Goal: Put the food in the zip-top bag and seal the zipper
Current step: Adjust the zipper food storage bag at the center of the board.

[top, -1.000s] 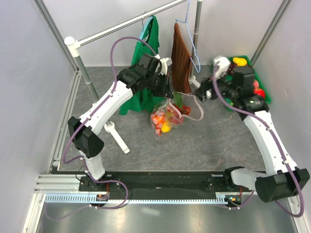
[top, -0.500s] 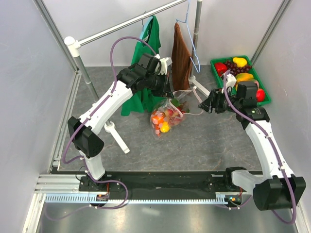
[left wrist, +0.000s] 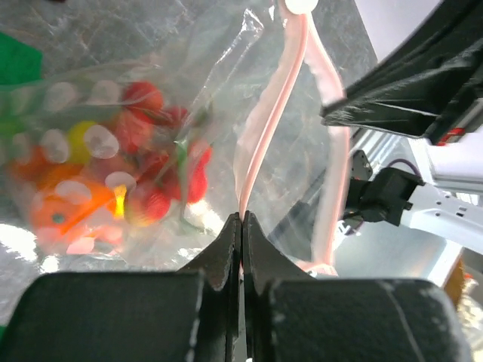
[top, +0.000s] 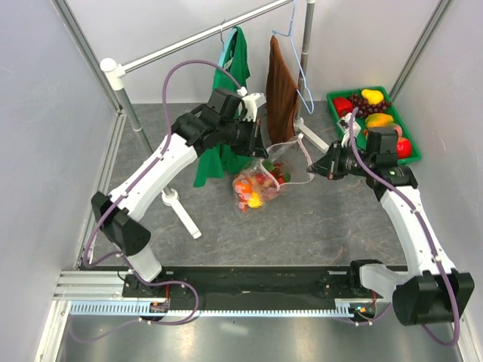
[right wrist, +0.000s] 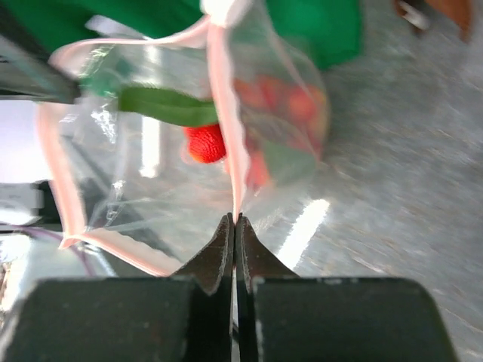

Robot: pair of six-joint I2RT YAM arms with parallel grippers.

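**Above the bench: bag held by both lips of its mouth**

Over the bench (top: 317, 226) the zip-top bag (top: 266, 175) is held up, food (top: 253, 188) pooled at its bottom. Its zipper (left wrist: 260, 128) gapes between left fingers (left wrist: 220, 256) and right fingers (right wrist: 219, 253), each pinched shut on the strip. Drawing the lips apart should hold the mouth open.

Grey mottled tabletop (top: 302, 219); pale walls (top: 38, 113) around; metal rail (top: 189, 40) across back, green cloth (top: 235, 60), brown towel (top: 281, 90) hanging from it.
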